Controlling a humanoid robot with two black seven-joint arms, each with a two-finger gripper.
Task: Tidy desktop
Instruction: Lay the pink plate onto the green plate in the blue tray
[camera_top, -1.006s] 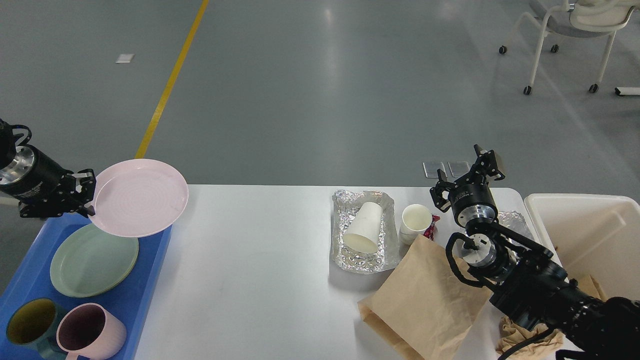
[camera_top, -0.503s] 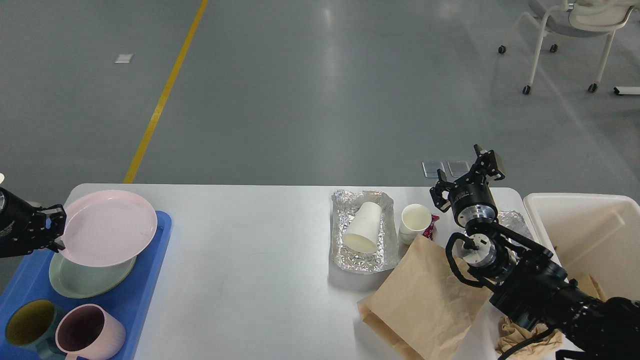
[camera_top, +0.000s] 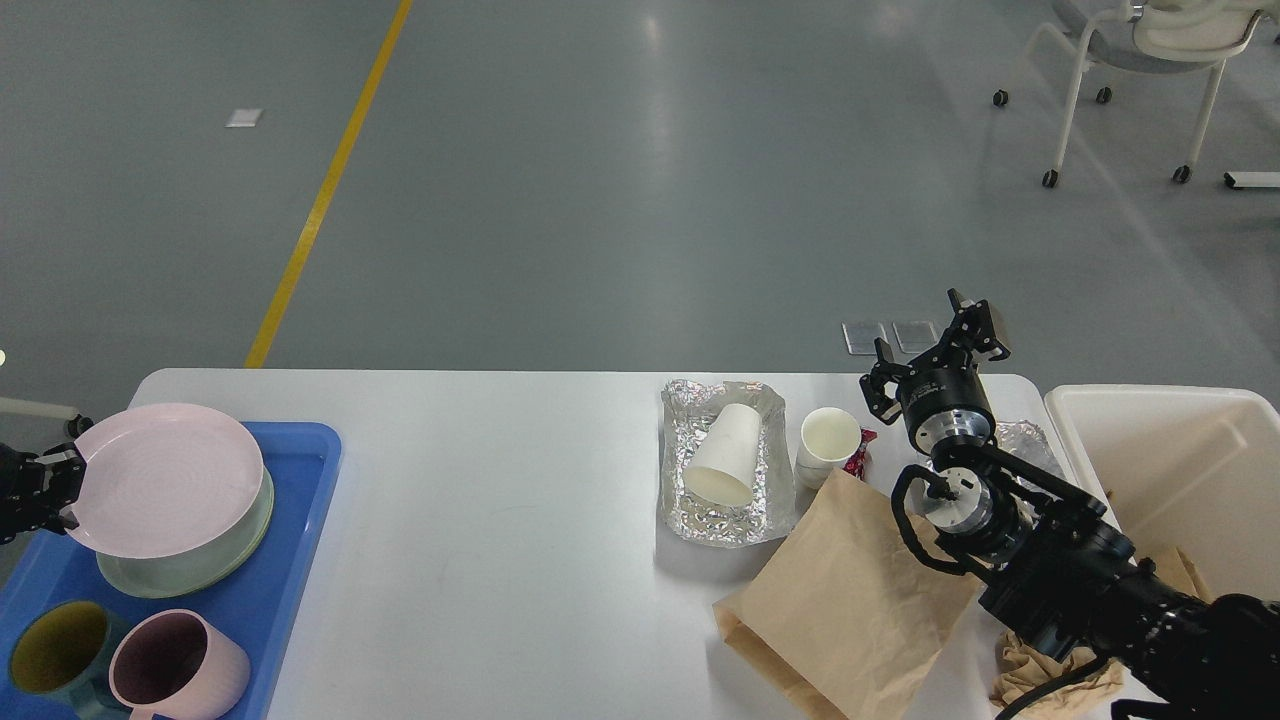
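The left pincer (camera_top: 62, 487), cut off at the frame's edge, grips the round pink plate's (camera_top: 160, 480) rim over the green plate (camera_top: 215, 565). The right pincer (camera_top: 935, 345) hangs wide above the white desk (camera_top: 500, 560), its arm hiding crumpled foil (camera_top: 1030, 445).

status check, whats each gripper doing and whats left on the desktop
Left gripper shut on pink plate, over green plate. Right gripper open, empty. Desktop holds foil tray, cups, paper bag.

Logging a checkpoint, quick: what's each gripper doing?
Left gripper: shut on the pink plate.
Right gripper: open, holding nothing.
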